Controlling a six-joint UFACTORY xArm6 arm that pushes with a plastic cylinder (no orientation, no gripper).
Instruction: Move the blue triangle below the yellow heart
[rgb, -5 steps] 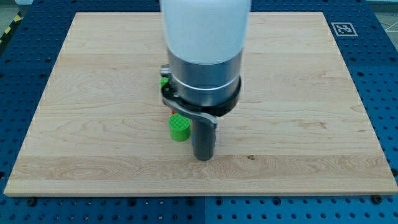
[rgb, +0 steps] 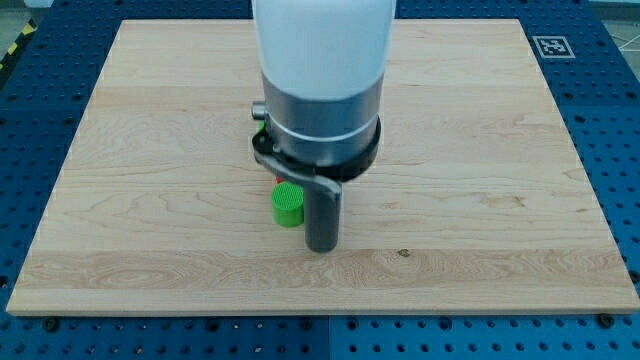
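My arm's white and silver body fills the middle of the camera view and hides much of the board behind it. My tip (rgb: 321, 247) rests on the wooden board (rgb: 480, 150), just right of a green round block (rgb: 287, 204) and almost touching it. A sliver of a red block (rgb: 279, 181) shows just above the green round block, at the arm's edge. A small bit of another green block (rgb: 261, 127) peeks out at the arm's left side. No blue triangle and no yellow heart show; they may be hidden behind the arm.
The board lies on a blue perforated table (rgb: 40, 120). A black-and-white marker tag (rgb: 551, 46) sits at the board's top right corner.
My arm and tip have moved slightly to the view's left, closer to the green round block. The blocks that show have not moved.
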